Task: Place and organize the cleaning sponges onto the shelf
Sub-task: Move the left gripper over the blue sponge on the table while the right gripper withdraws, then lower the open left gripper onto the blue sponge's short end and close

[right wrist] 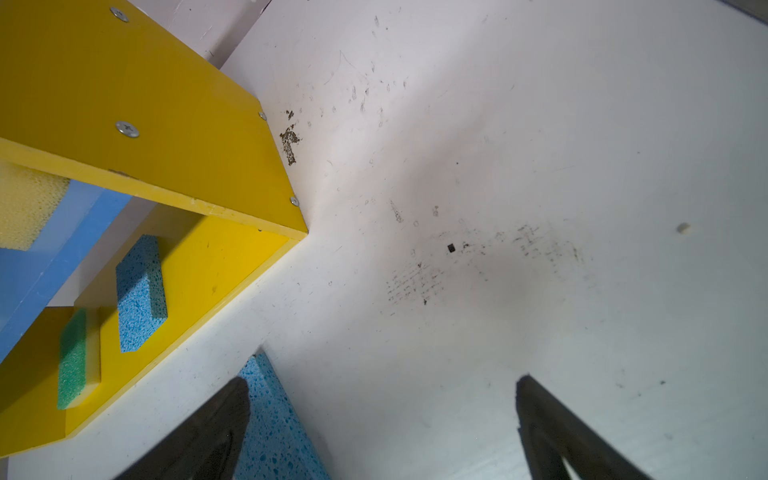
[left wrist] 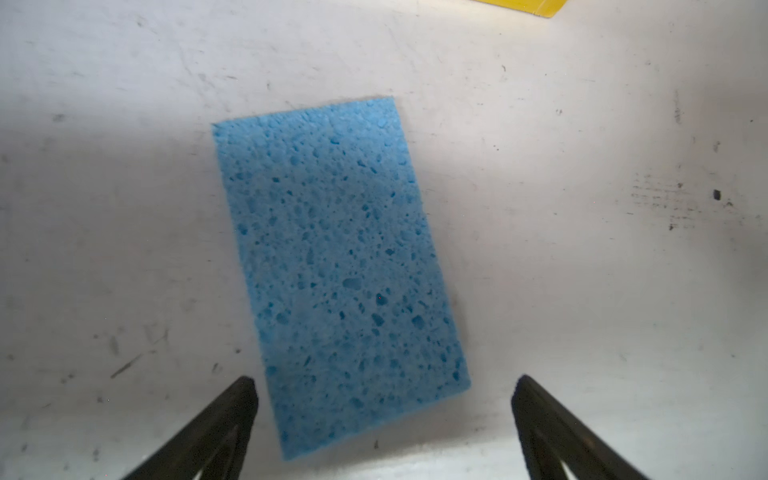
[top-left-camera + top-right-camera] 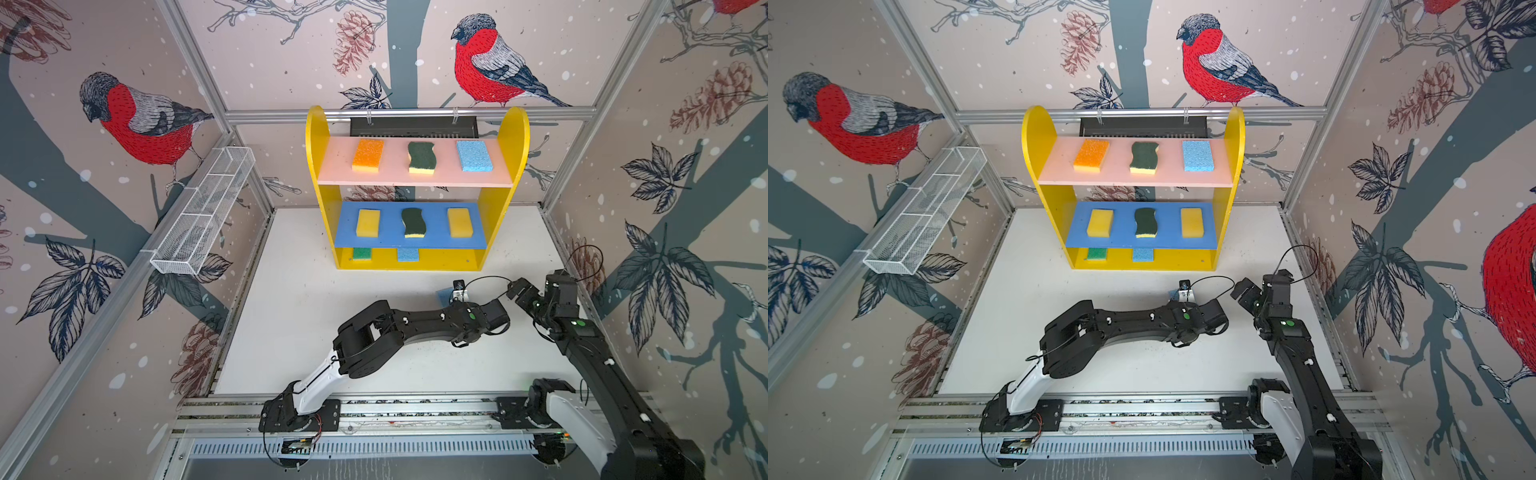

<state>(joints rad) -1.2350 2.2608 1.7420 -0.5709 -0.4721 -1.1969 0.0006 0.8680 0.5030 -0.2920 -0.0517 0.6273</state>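
**STATUS: EIGHT SPONGES ON THE SHELF, ONE ON THE TABLETOP, BOTH CLAWS RELEASED**

**1. Shelf.** The shelf (image 3: 513, 137) stands upright at the rear of the tabletop (image 3: 299, 332). Positions below read left to right in both top views.
- The pink board (image 3: 415, 178) carries the orange sponge (image 3: 368, 155), the upper scourer (image 3: 421, 157) and the upper blue sponge (image 3: 474, 155).
- The blue board (image 3: 390, 239) carries the left yellow sponge (image 3: 368, 222), the lower scourer (image 3: 414, 222) and the right yellow sponge (image 3: 459, 222).
- The base (image 3: 449, 259) holds the green sponge (image 3: 362, 253) at the left and the base blue sponge (image 3: 408, 254) near the middle.

On each level the sponges lie flat and apart from one another.

**2. Loose sponge.** The loose blue sponge (image 2: 338, 274) lies flat on the tabletop in front of the right half of the shelf, near the base but apart from it. In both top views the left arm's wrist covers most of it.

**3. Left claw.** The left claw (image 2: 386, 386) is released. Its fingers are spread wide, one on each side of the loose blue sponge's near end. The sponge is not gripped. Whether a finger touches its edge cannot be told.

**4. Right claw.** The right claw (image 1: 383, 384) is released, with mostly bare tabletop showing between its fingers. It sits off the shelf's right front corner, just beside the left arm's wrist. In the right wrist view the loose blue sponge shows beside one finger.

**5. Surroundings.** A white wire basket (image 3: 203, 216) hangs on the left wall rail, well apart from the shelf.
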